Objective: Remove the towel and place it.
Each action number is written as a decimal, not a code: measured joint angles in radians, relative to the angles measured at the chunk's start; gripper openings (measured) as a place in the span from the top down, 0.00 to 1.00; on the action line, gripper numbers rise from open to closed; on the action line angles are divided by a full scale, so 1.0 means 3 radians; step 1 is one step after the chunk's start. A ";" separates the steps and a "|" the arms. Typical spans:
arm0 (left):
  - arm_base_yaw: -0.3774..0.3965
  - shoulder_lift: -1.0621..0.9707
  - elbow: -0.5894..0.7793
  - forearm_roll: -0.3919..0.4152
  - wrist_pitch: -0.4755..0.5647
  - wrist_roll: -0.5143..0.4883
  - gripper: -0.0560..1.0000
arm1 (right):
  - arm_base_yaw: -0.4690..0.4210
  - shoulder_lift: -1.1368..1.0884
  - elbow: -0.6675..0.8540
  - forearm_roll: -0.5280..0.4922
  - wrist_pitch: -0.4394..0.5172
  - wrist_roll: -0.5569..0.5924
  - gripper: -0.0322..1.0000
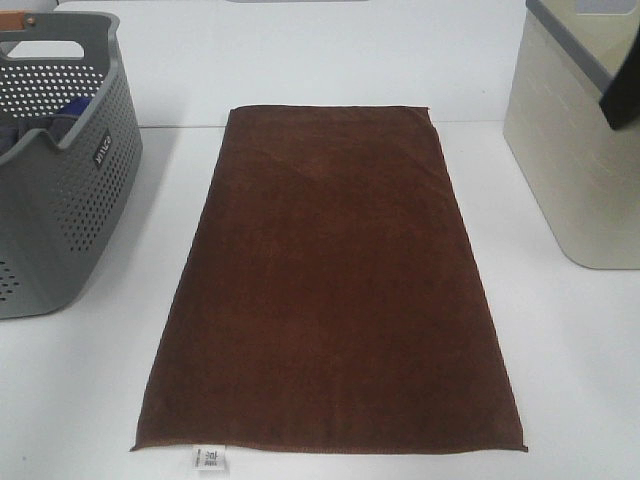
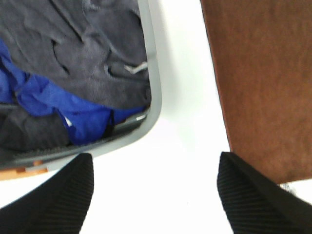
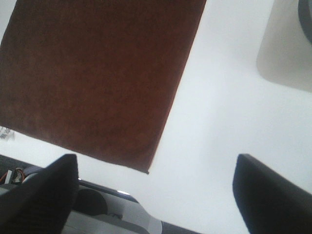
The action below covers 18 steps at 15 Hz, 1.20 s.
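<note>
The dark brown towel [image 1: 330,280] lies spread flat on the white table, its long side running front to back. Its small white tag [image 1: 209,459] is on the near short edge. Only the tip of my right gripper shows in the exterior high view. My left gripper [image 2: 153,195] is open and empty, held above bare table between the grey basket [image 2: 153,97] and the towel's left edge [image 2: 263,83]. My right gripper [image 3: 156,195] is open and empty, held above the table near the towel's front right corner [image 3: 97,73].
The grey perforated basket [image 1: 60,150] stands at the left and holds grey cloth [image 2: 87,48] and a blue item [image 2: 48,97]. A beige bin [image 1: 580,150] stands at the right, with the tip of my right gripper in front of it. The table's front edge [image 3: 122,195] shows below the right gripper.
</note>
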 joint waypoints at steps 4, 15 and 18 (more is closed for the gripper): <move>0.0000 -0.1307 0.1510 -0.0183 -0.0200 0.0000 0.30 | 0.0000 -0.0860 0.0903 -0.0003 0.0000 0.0000 0.18; 0.0000 -0.3340 0.2770 -0.0440 -0.0630 0.0500 0.30 | 0.0000 -0.2893 0.2387 0.0037 -0.0493 -0.0257 0.18; 0.0000 -0.3340 0.2817 -0.0593 -0.0580 0.0743 0.30 | 0.0000 -0.3230 0.2387 0.0053 -0.0497 -0.0323 0.19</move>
